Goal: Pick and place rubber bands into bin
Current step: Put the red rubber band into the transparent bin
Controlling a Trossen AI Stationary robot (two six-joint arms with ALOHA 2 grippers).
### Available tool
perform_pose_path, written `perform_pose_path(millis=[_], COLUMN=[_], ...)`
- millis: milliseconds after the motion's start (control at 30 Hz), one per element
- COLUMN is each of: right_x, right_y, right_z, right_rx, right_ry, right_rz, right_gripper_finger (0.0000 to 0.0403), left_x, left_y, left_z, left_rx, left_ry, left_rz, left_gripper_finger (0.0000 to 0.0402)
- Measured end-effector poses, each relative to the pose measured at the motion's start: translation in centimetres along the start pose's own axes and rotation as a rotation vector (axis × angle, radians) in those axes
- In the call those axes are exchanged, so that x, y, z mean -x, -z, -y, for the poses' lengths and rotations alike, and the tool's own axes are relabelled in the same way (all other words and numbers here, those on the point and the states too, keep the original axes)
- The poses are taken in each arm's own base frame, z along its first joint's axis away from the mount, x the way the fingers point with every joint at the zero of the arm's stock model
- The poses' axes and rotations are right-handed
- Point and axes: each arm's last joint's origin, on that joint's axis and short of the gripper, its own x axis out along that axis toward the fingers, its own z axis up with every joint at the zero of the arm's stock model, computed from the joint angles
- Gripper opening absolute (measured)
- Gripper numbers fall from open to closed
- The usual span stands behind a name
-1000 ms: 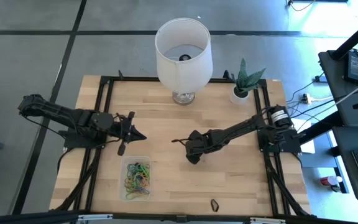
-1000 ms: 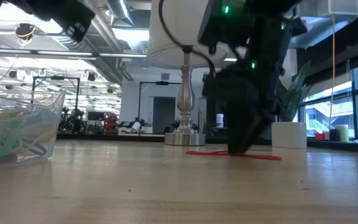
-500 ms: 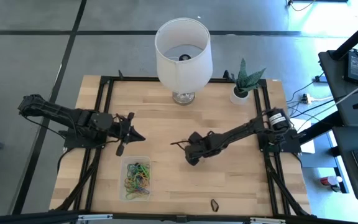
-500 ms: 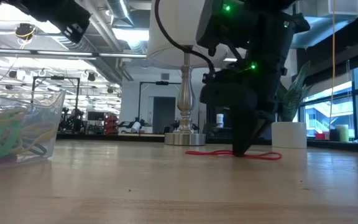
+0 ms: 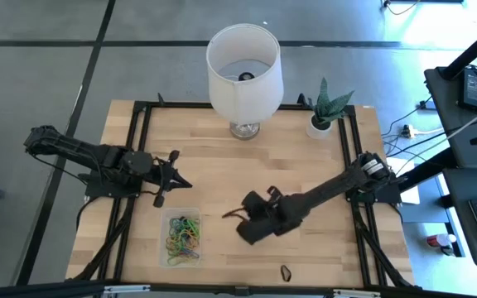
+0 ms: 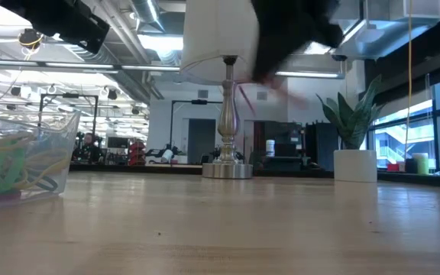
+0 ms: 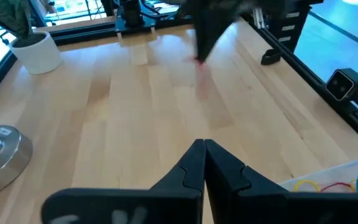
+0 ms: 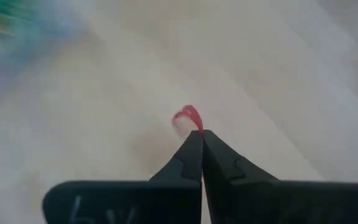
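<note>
My right gripper (image 5: 235, 216) hangs above the table's middle, just right of the bin (image 5: 182, 237), shut on a red rubber band (image 8: 188, 116). The left wrist view shows that band (image 7: 199, 60) dangling under the blurred right arm. The bin is a clear tray (image 6: 23, 160) holding several coloured rubber bands (image 5: 182, 236). A black rubber band (image 5: 286, 271) lies flat on the wood near the front edge. My left gripper (image 5: 177, 177) is shut and holds nothing, held above the table just behind the bin. My right gripper pinches the red rubber band between its two fingertips (image 8: 197, 144), and a small loop of it (image 8: 187, 115) sticks out past the tips. The fingers slant downward. The band is lifted clear of the table and hangs slack.
A white lamp (image 5: 244, 73) on a metal base (image 6: 227, 169) stands at the far middle of the table. A potted plant (image 5: 321, 116) stands at the far right. Black frame rails (image 5: 135, 165) run along the table's sides. Bare wood lies between bin and right arm.
My right gripper has shut on the red rubber band that lay on the table. It then rose quickly, swinging toward the near edge and the bin. The band has been lifted clear of the wood. My left arm has stayed in place.
</note>
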Motion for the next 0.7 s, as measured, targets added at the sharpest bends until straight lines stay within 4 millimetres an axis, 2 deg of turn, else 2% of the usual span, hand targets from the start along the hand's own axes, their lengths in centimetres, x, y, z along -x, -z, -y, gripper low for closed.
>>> perform_pose_path(millis=[167, 300, 400, 567, 700], right_x=[2.9, 3.1, 1.9, -1.6, -4.7], right_y=[-1.8, -3.3, -4.8, -7.2, -8.4], right_z=[-3.3, -5.6, -7.5, -10.6, -11.8], right_rx=[0.051, 0.086, 0.139, 0.228, 0.276], right_ry=[-0.120, -0.172, -0.205, -0.294, -0.327], right_rz=[0.208, 0.332, 0.396, 0.463, 0.454], right_gripper_finger=[0.0001, 0.0000, 0.0000, 0.0000, 0.0000], left_x=[0.0, 0.0, 0.0, 0.0, 0.0], left_y=[0.0, 0.0, 0.0, 0.0, 0.0], left_z=[0.0, 0.1, 0.1, 0.1, 0.1], left_rx=[-0.002, -0.001, -0.001, 0.001, 0.003], left_ry=[0.012, 0.025, 0.030, 0.029, 0.029], left_rz=[0.000, -0.001, -0.004, 0.000, 0.001], left_gripper_finger=[0.0001, 0.0003, 0.0002, 0.0001, 0.0005])
